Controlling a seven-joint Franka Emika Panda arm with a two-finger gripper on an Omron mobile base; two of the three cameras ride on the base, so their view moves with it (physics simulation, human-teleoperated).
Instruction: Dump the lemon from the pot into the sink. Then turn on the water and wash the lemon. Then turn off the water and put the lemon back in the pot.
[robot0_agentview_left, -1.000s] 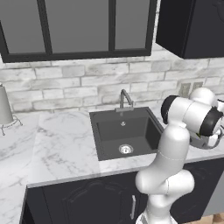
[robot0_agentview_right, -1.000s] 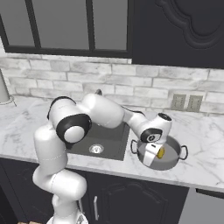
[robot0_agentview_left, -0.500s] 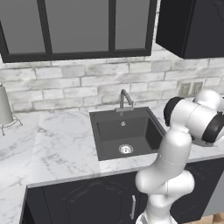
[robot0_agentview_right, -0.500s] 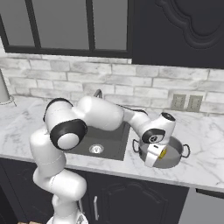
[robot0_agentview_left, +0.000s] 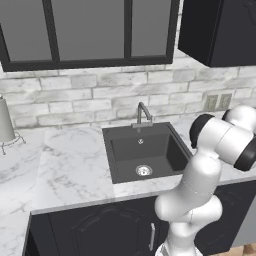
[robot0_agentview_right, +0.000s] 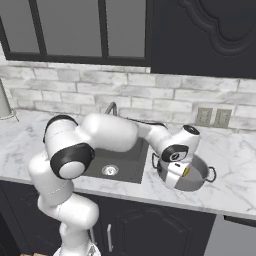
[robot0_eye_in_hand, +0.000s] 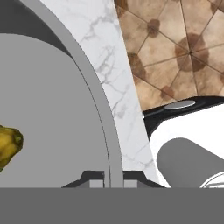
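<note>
Rendered kitchen, white marble table (robot0_agentview_left: 70, 165) with a dark sink (robot0_agentview_left: 145, 152) and silver drain (robot0_agentview_left: 143, 170), slim grey tap (robot0_agentview_left: 144, 114) at its back edge. To the right of the sink, in the right base view, a grey pot (robot0_agentview_right: 192, 175) on the table, with the lemon (robot0_agentview_right: 186, 171) lying inside near its middle. Hand (robot0_agentview_right: 175, 176) lowered over the pot's near-left rim, fingers pressed close on either side of the pot wall, pinching the rim. In the hand view, rim (robot0_eye_in_hand: 98, 113) running up between the fingertips (robot0_eye_in_hand: 94, 183), lemon (robot0_eye_in_hand: 8, 144) off to the left on the pot floor, just beside the hand but not touching.
</note>
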